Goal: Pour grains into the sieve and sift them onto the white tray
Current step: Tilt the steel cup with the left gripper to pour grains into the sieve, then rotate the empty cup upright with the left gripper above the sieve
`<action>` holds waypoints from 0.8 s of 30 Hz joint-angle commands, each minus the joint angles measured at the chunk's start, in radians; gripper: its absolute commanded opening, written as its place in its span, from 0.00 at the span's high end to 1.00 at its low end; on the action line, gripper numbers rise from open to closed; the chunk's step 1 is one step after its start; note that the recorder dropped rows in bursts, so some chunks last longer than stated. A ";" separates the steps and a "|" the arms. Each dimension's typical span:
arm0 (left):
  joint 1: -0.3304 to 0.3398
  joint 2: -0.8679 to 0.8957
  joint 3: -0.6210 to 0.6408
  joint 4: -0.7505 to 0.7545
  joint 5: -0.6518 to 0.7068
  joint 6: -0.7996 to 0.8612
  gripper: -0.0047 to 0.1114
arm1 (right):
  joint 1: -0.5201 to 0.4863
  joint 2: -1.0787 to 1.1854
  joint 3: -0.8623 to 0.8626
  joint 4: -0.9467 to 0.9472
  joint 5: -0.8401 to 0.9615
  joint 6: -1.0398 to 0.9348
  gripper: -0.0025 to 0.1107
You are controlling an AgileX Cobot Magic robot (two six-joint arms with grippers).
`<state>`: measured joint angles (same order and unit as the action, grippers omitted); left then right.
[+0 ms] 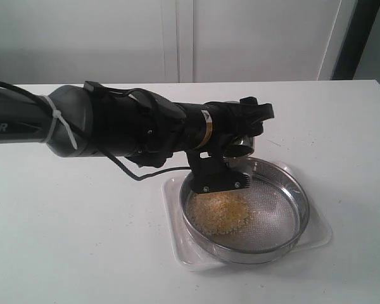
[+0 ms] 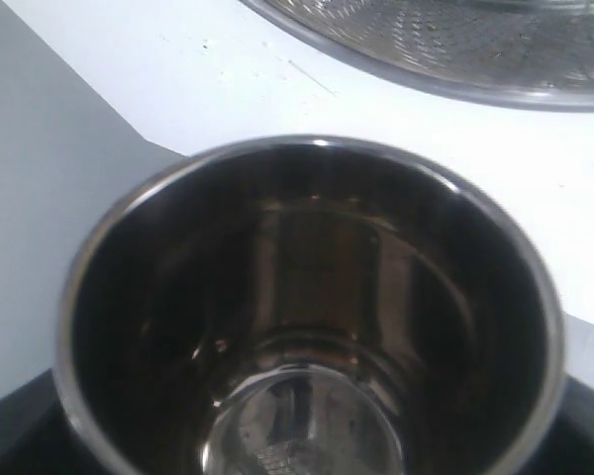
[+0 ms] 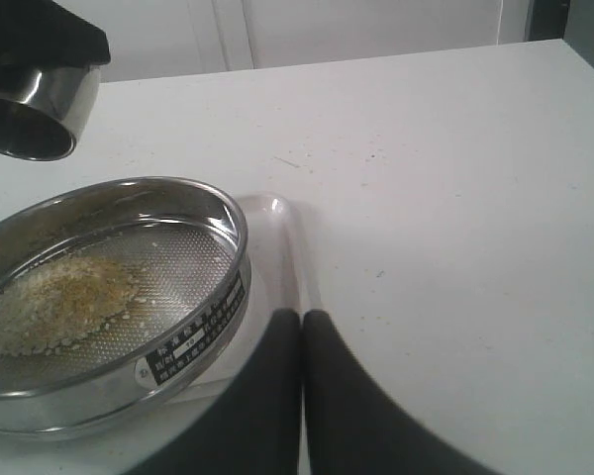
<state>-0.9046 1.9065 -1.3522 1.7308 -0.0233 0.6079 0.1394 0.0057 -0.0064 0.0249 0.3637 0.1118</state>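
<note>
Exterior view, read left to right. Shows the left arm (image 1: 101,120) stretched level over the table (image 1: 63,253) from the left edge, a reach that carries the left gripper (image 1: 235,144) above the work. Has that gripper clamped on the cup (image 1: 246,149), jaws spread wide around its wall, cup tipped over the far-left rim of the sieve (image 1: 302,209) so that anything poured lands inside. Confirms in the left wrist view, looking straight into the cup's mouth, bare steel and no contents; suggests the pour is complete. Places the grains (image 1: 218,212) in one low heap on the left part of the mesh (image 1: 272,215), just below and in front of the cup, apart from it, with the right part of the mesh bare. Seats the sieve inside the white tray (image 1: 177,244), whose rim shows in part, so that whatever passes the mesh is caught beneath. Cannot tell whether any grains lie on the tray yet. Leaves the right gripper (image 3: 302,319) outside this view; shows it in the right wrist view with fingers pressed together on nothing, well above the table near the tray's corner, clear of the sieve, probably waiting until sifting calls for a hold on the rim.
</note>
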 commanded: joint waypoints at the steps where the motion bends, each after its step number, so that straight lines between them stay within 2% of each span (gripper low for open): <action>1: -0.005 -0.010 -0.005 0.014 -0.014 -0.002 0.96 | 0.000 -0.006 0.006 -0.001 -0.014 -0.002 0.98; 19: -0.015 0.013 -0.005 -0.156 -0.025 -0.010 0.96 | 0.000 -0.006 0.006 -0.001 -0.014 -0.002 0.98; 24: -0.015 0.013 -0.005 -0.299 -0.021 -0.010 0.96 | 0.000 -0.006 0.006 -0.001 -0.014 -0.002 0.98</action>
<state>-0.9167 1.9246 -1.3547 1.5145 -0.0579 0.6079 0.1394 0.0057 -0.0064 0.0249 0.3637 0.1118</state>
